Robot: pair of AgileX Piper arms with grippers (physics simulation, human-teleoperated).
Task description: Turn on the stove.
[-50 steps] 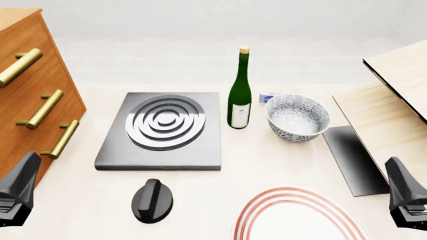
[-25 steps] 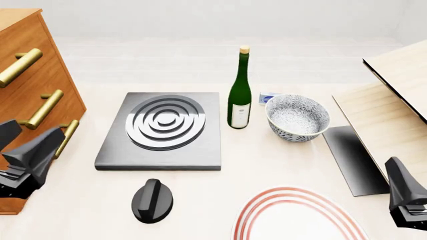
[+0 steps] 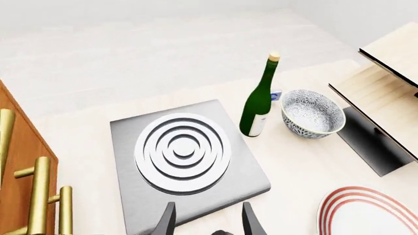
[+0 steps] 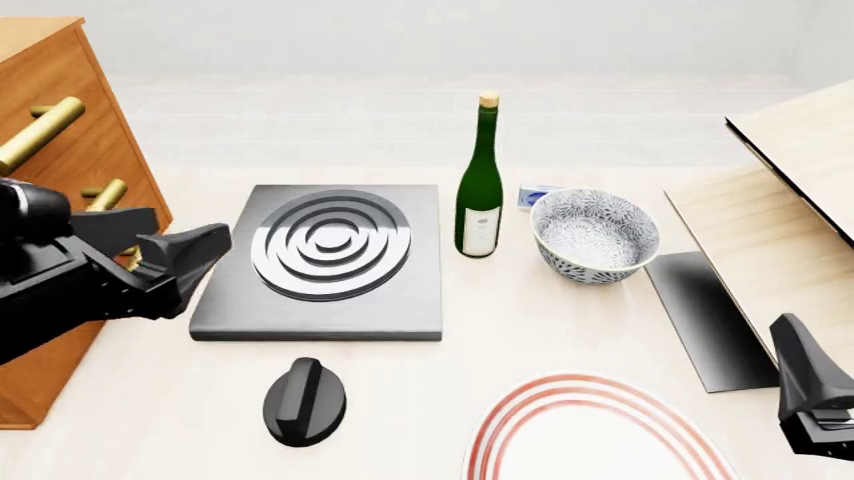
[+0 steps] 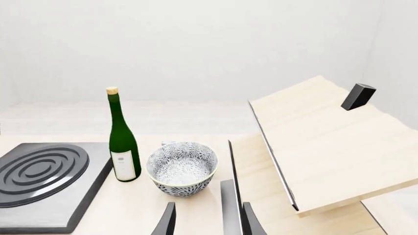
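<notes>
The stove [image 4: 320, 265] lies flat on the counter [image 4: 574, 320], left of centre in the front view, its silver burner rings facing up. Its knob [image 4: 304, 401] sits apart from the slab, near the lower edge of the frame below the slab's front edge, with the ridge pointing roughly away from the camera. Nothing touches the knob, so the stove is judged not yet switched on.

The left gripper [image 4: 187, 255] has moved within the last second from the lower-left corner of the front view up and inward, and now hangs beside the stove's left edge, above and to the left of the knob. Its jaws stand apart with nothing between them; the left wrist view shows both fingertips [image 3: 167, 220] spread over the slab's near edge. This means the left arm is taking the approach; it is judged that it must next descend toward the knob and straddle the ridge.

The right gripper [image 4: 814, 395] has not moved from the lower-right corner; its jaws are open and empty.

Right of the stove stand a green bottle [image 4: 479, 185] and a patterned bowl [image 4: 595, 236], well apart from the knob. A red-ringed plate [image 4: 507, 420] lies at the bottom edge, right of the knob. A wooden drawer cabinet [image 4: 74, 130] fills the upper left.
</notes>
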